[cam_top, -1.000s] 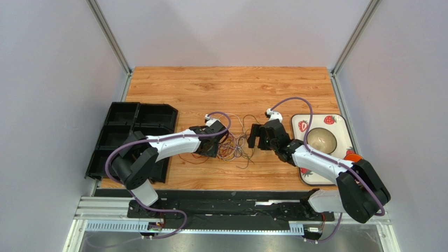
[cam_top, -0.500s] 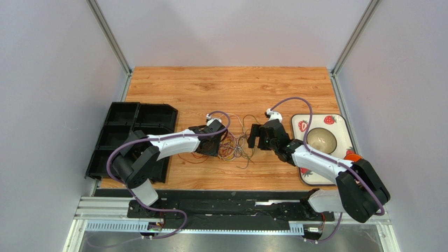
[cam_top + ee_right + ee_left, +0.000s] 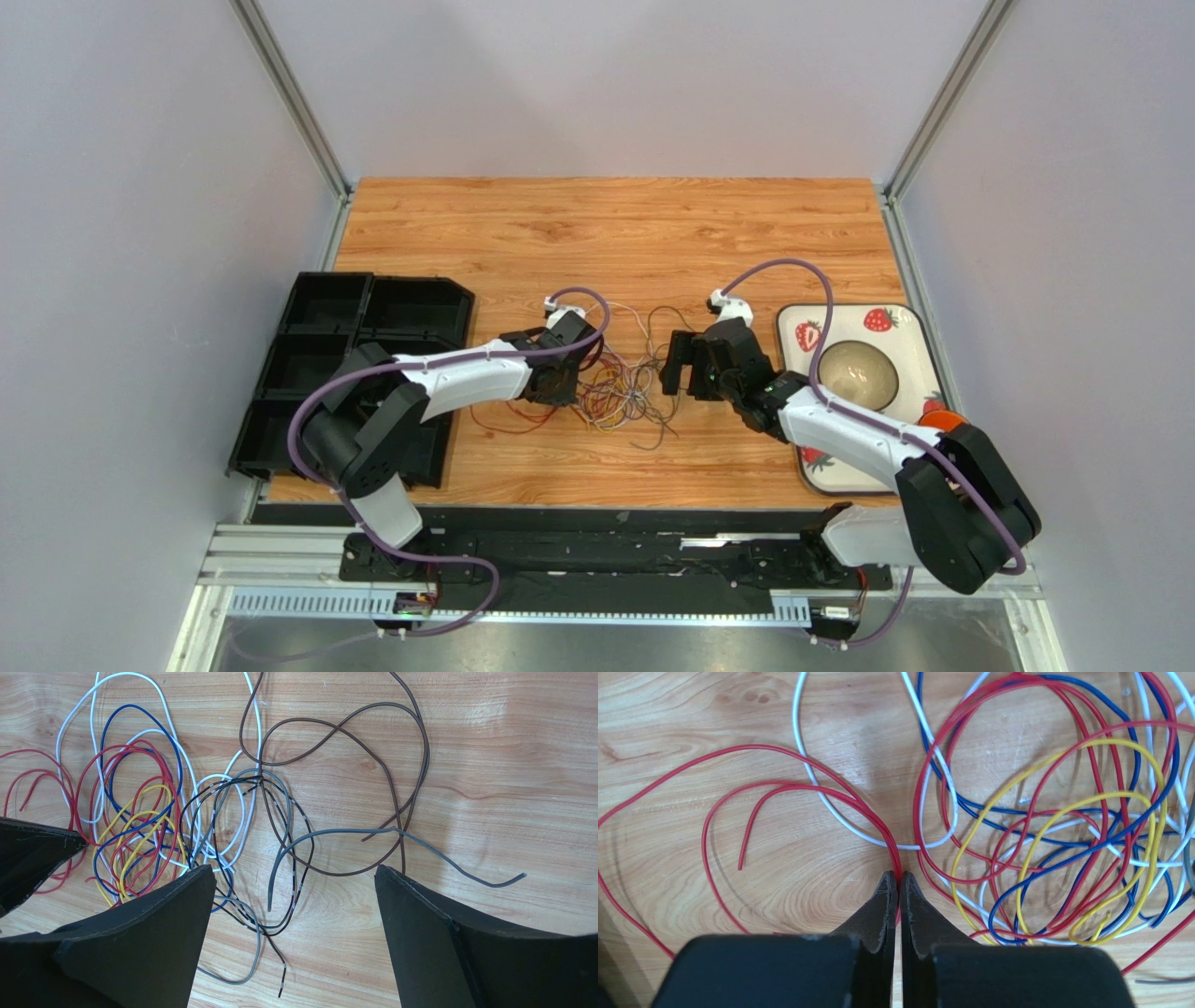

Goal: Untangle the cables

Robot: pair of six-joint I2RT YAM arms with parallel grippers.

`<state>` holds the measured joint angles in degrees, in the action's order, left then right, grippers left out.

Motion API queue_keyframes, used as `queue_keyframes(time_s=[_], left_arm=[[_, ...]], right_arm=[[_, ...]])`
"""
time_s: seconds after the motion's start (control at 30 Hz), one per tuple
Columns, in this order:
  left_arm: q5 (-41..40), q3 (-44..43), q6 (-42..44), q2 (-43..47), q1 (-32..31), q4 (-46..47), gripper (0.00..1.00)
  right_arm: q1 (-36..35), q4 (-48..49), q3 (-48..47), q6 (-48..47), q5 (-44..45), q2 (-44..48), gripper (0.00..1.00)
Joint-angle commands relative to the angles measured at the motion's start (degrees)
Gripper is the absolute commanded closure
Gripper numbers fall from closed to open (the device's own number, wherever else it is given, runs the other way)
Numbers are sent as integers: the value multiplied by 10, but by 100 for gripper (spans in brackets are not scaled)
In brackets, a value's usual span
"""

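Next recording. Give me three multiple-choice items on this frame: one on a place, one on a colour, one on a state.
1. Where on the table does the strawberry tray lie?
A. on the right arm's side
B. on the left arm's side
C. at the far edge

2. What does the left gripper pinch?
A. a yellow cable
B. the red cable
C. a blue cable

3. How does the right gripper stand?
A. shut on a brown cable
B. shut on nothing
C. open above the cables

Key: 1 A, the top view shows it beside the right arm. 2 B, red wire runs in between the closed jaws. 3 C, its fingers stand wide apart over the wires.
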<state>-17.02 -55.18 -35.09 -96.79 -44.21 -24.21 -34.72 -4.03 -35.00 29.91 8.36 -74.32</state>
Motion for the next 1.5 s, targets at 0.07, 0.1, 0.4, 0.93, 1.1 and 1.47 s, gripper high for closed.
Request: queue_keyframes(time_s=[0.07,0.1,0.4,0.93,1.1,1.47], left_arm=[[10,10,1,-9,9,-15,100],[15,6,3,-1,9,-24,100],[-32,-108,32,204,21,-188,100],[30,-153,37,350,198,-119,100],[67,-142,27,360,298,-73,100],[146,-148,20,284,488,13,100]], right_arm=[[-3,8,-19,-9,-2,-2,12],[-3,9,-19,-9,-3,-1,11],[-3,12,-16,-8,-4,4,11],[-3,20,-2,-8,-3,20,11],[-3,22,-2,-8,-3,21,12],[-3,22,-3,-8,-5,17,12]])
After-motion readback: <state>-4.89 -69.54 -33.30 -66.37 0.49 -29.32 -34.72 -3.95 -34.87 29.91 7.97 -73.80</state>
